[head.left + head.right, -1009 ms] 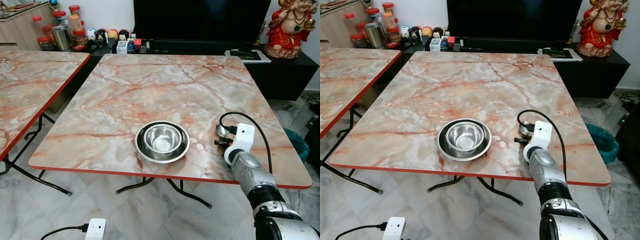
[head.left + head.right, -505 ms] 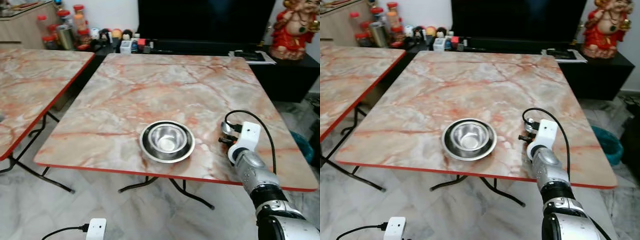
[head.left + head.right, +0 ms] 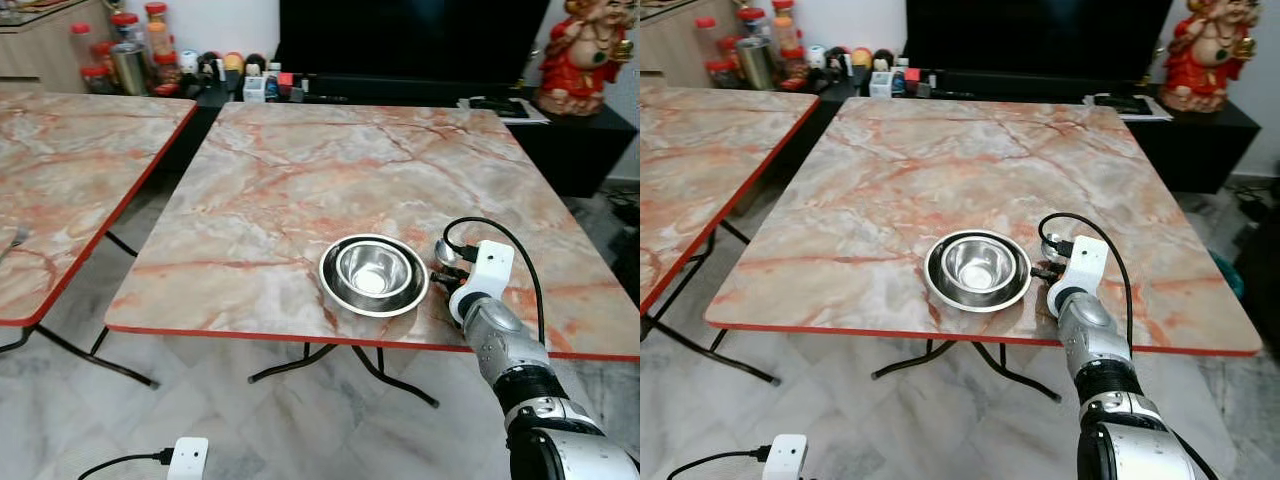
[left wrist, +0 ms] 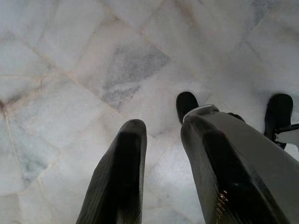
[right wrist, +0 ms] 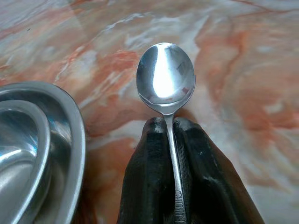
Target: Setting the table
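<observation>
Beside steel bowl (image 3: pixel 373 275) on table (image 3: pixel 300 190): right claw (image 5: pixel 169 128) clamped on spoon (image 5: pixel 166 77); left claw (image 4: pixel 163 135) parted.

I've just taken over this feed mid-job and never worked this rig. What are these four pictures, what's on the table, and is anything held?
It is a walking humanoid with two arms ending in jaws. The two wide pictures come from its head camera, looking down at a marble-patterned table. On it sits a steel bowl inside a steel plate. The other two come from wrist cameras. The right gripper, beside the plate above the table, is shut on a spoon by its handle. The left gripper hangs idle over the tiled floor, fingers apart.
</observation>
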`<state>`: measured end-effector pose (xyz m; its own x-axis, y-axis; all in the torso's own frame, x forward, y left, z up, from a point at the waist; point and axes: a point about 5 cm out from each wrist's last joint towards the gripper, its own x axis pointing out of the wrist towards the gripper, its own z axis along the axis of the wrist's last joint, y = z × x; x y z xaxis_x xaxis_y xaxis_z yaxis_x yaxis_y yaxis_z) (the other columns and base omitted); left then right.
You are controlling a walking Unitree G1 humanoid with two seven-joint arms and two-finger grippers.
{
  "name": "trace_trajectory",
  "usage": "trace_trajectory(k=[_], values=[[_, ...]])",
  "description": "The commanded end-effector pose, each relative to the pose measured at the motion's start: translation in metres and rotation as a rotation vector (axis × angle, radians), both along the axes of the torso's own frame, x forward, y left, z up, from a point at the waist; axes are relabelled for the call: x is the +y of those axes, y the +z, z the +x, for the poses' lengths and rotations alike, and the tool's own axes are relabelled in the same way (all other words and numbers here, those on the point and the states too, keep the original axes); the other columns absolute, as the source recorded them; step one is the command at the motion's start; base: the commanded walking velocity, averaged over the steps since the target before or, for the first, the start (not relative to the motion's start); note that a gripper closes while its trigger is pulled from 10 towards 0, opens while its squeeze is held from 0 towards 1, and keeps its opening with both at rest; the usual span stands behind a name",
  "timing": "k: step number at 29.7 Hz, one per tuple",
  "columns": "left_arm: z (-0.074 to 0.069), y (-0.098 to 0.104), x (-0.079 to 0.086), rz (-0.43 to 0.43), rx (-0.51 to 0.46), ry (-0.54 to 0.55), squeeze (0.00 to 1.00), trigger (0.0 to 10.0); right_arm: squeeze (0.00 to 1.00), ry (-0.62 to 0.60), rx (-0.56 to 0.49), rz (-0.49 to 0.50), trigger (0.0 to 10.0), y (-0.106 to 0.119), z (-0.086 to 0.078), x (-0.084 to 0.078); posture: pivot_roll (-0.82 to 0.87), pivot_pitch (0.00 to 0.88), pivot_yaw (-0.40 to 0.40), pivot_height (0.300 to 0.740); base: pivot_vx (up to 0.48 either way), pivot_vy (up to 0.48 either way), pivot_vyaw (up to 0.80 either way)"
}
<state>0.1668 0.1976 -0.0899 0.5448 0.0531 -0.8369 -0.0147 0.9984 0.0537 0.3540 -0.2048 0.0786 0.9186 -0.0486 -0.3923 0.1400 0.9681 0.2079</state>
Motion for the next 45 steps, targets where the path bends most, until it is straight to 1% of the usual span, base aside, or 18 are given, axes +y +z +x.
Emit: trace_trajectory(k=[1,17,25,31,45], values=[[-0.0022,-0.0009,0.0002,0.000,0.009,-0.006,0.00,10.0,0.00,-0.026,-0.008,-0.004,10.0,0.0019,0.0005,-0.0060,0.01,0.000,0.005,0.736,0.000,0.000,0.00],[-0.0005,0.0010,0.0053,0.026,-0.010,-0.022,0.00,10.0,0.00,-0.045,-0.016,0.009,10.0,-0.0005,-0.0004,-0.0048,0.01,0.000,0.028,0.736,0.000,0.000,0.00],[-0.0004,0.0010,0.0052,0.023,-0.014,-0.017,0.00,10.0,0.00,-0.033,-0.041,0.012,10.0,0.0006,-0.0001,-0.0034,0.01,0.000,0.024,0.736,0.000,0.000,0.00],[-0.0019,0.0001,0.0040,0.013,-0.009,-0.003,0.00,10.0,0.00,-0.031,-0.039,0.007,10.0,-0.0002,-0.0010,-0.0051,0.01,0.000,0.017,0.736,0.000,0.000,0.00],[-0.0026,0.0000,0.0040,0.018,-0.011,-0.013,0.00,10.0,0.00,-0.027,-0.049,0.004,10.0,0.0006,-0.0008,-0.0049,0.02,0.000,0.015,0.736,0.000,0.000,0.00]])
